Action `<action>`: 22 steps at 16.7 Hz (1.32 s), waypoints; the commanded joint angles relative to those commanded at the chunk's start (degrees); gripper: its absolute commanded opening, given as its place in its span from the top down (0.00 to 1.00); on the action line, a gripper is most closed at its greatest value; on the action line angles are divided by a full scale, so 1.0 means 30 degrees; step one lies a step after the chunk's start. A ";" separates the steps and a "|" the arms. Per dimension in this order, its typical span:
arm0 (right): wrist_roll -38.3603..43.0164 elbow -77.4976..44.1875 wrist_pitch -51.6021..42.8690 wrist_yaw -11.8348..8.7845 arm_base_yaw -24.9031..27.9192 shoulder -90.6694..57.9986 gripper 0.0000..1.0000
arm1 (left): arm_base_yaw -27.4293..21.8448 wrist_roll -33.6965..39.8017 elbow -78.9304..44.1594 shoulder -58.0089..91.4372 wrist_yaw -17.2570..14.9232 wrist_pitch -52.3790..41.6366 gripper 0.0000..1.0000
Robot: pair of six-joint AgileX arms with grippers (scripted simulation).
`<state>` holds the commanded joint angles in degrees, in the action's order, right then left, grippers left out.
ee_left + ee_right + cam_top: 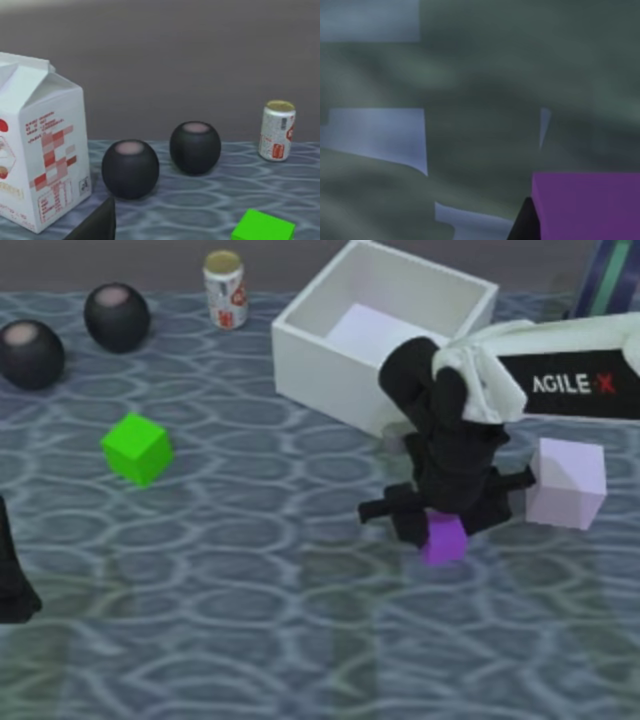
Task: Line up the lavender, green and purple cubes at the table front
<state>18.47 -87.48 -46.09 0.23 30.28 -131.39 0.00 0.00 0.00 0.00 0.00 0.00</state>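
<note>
My right gripper (438, 523) reaches down at the table's middle right, shut on the small purple cube (445, 540). In the right wrist view that purple cube (585, 205) fills the corner, with one dark finger (522, 226) against its side. The larger lavender cube (567, 482) rests on the table just right of this gripper. Far to the left sits the green cube (137, 447), whose top (262, 227) also shows in the left wrist view. My left gripper (14, 592) is parked at the left edge, open, with one finger (96, 224) showing.
A big white open box (300, 335) stands at the back, behind my right arm. Two black balls (117, 316) (30, 353) and a can (225, 290) sit at the back left. A milk carton (40, 160) shows in the left wrist view.
</note>
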 joint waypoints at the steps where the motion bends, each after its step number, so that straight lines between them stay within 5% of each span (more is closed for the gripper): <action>1: 0.0000 0.0000 0.0000 0.0000 0.0000 0.0000 1.00 | 0.0000 0.0000 0.0000 0.0000 0.0000 0.0000 0.00; 14: -0.0145 -0.2703 -0.4630 0.0178 0.0114 0.2515 1.00 | 0.0000 0.0000 0.0000 0.0000 0.0000 0.0000 0.00; 22: 0.1287 -0.1331 -0.4428 0.0204 0.0646 0.3750 1.00 | 0.0000 0.0000 0.0000 0.0000 0.0000 0.0000 0.00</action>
<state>22.33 -91.48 -59.37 0.84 32.21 -120.14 0.00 0.00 0.00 0.00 0.00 0.00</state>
